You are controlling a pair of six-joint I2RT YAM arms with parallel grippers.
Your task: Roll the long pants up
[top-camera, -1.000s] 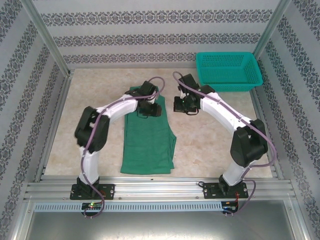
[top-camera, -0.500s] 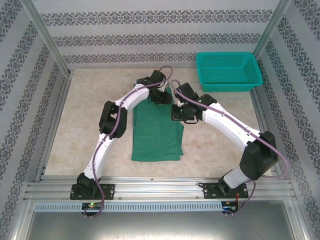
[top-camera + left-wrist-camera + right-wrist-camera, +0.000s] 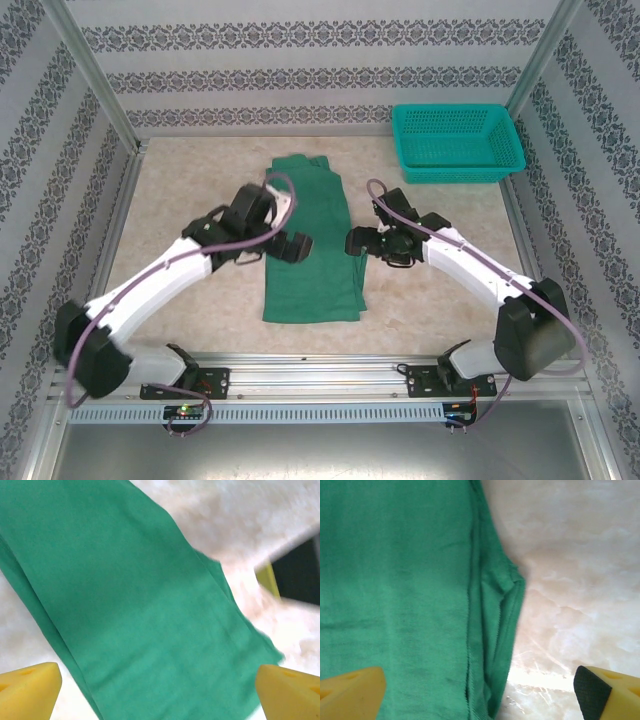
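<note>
On the pale table (image 3: pixel 180 190) the long pants (image 3: pixel 312 250) lie flat in a narrow strip midway between the side edges, flanked by the left hand (image 3: pixel 300 246) and right hand (image 3: pixel 354 241), both spread empty, seemingly ready for rolling.

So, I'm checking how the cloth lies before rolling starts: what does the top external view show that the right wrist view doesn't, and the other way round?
Top external gives the layout: the long pants lie flat, lengthwise on the table, with the teal basket at the far right. The left gripper and right gripper sit one at each side of the cloth. The right wrist view gives close detail: layered, folded-over hems along the pants' side edge, between wide-apart yellow fingertips. Both show green cloth on pale marbled tabletop.
</note>
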